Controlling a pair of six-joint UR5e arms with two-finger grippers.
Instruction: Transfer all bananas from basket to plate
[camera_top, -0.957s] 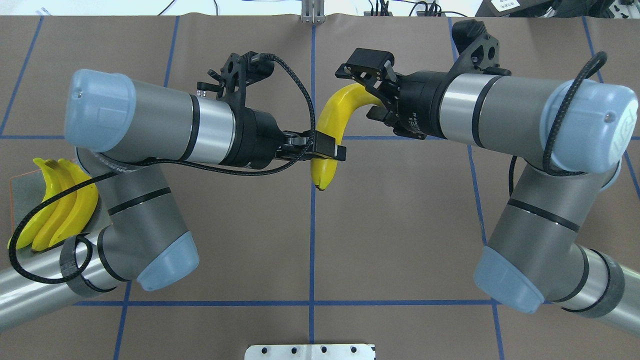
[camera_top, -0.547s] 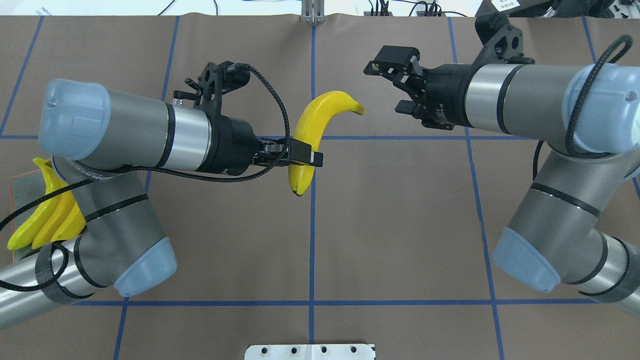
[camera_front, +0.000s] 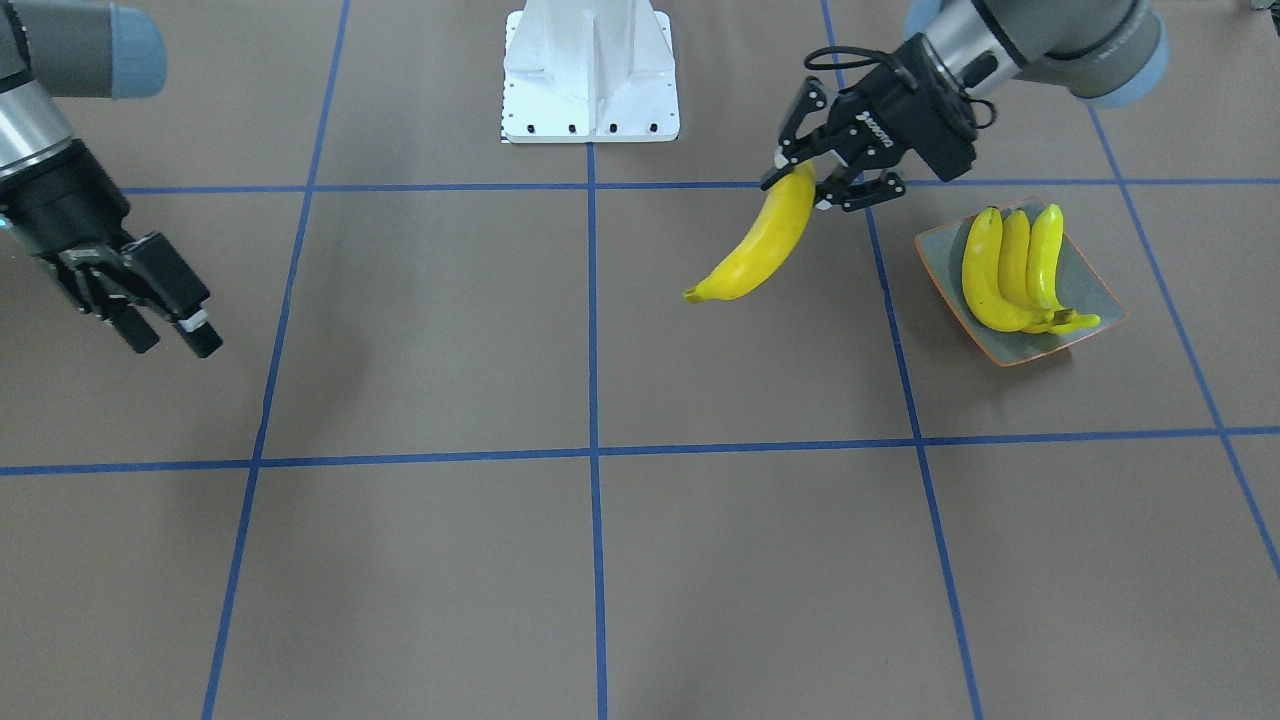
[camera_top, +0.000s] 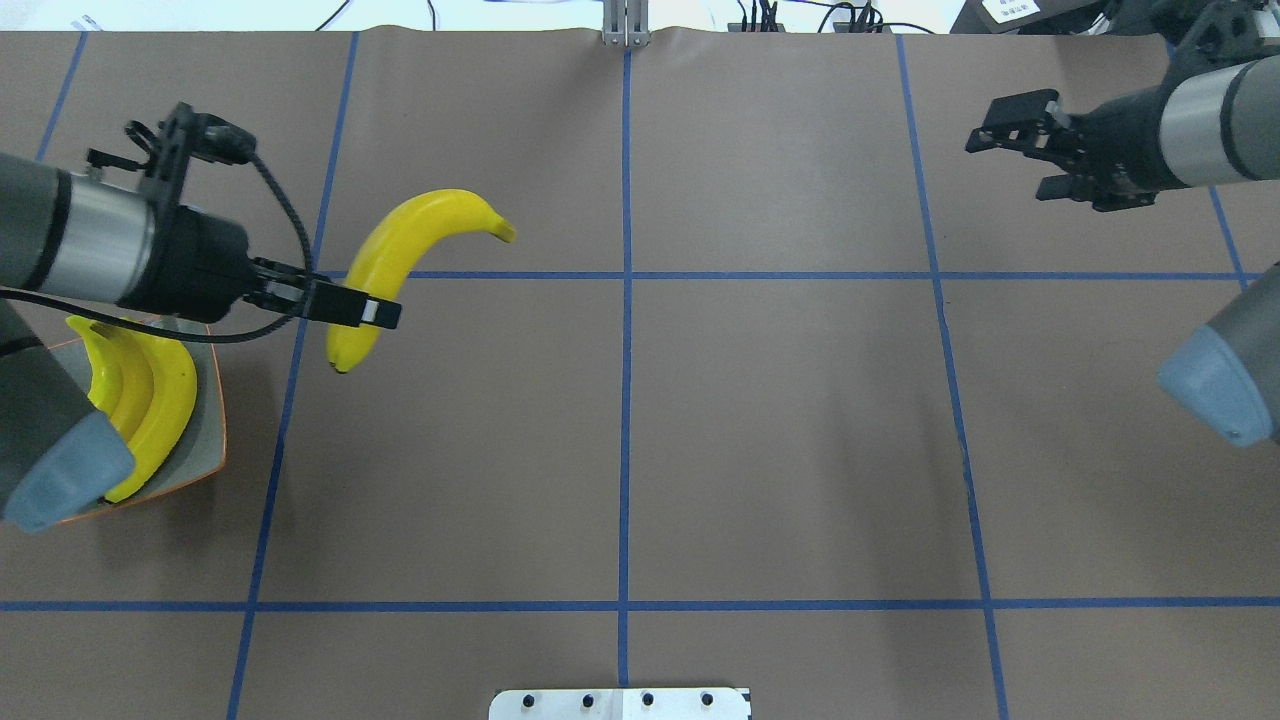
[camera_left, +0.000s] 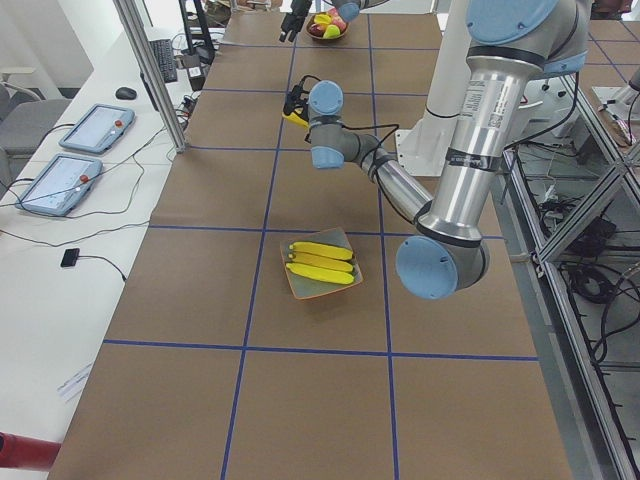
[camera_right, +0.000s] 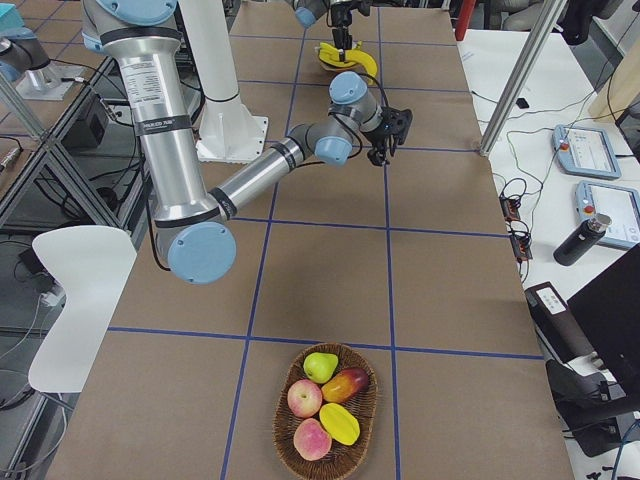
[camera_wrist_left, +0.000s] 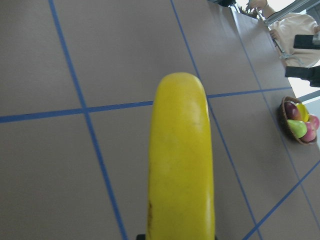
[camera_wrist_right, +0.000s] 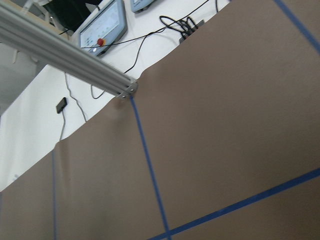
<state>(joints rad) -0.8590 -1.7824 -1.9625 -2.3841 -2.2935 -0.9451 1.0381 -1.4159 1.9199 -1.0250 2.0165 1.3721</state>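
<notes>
My left gripper (camera_top: 366, 311) is shut on the upper half of a yellow banana (camera_top: 405, 245), which hangs above the table just right of the plate (camera_top: 208, 420). In the front-facing view the same gripper (camera_front: 806, 186) holds this banana (camera_front: 760, 250) by its upper end. Three more bananas (camera_front: 1010, 270) lie side by side on the grey-green plate (camera_front: 1095, 292). My right gripper (camera_top: 1005, 160) is open and holds nothing, far off at the right rear of the table. The wicker basket (camera_right: 284, 445) stands at the table's right end with other fruit in it.
The brown table cover carries a blue tape grid. The robot's white base plate (camera_front: 590, 70) sits at the near middle edge. Tablets and cables (camera_left: 85, 150) lie on the white bench beyond the table. A metal post (camera_right: 520, 75) stands at the far edge.
My right gripper pulled back to the right. My left arm carried the banana leftwards from the table's middle to beside the plate.
</notes>
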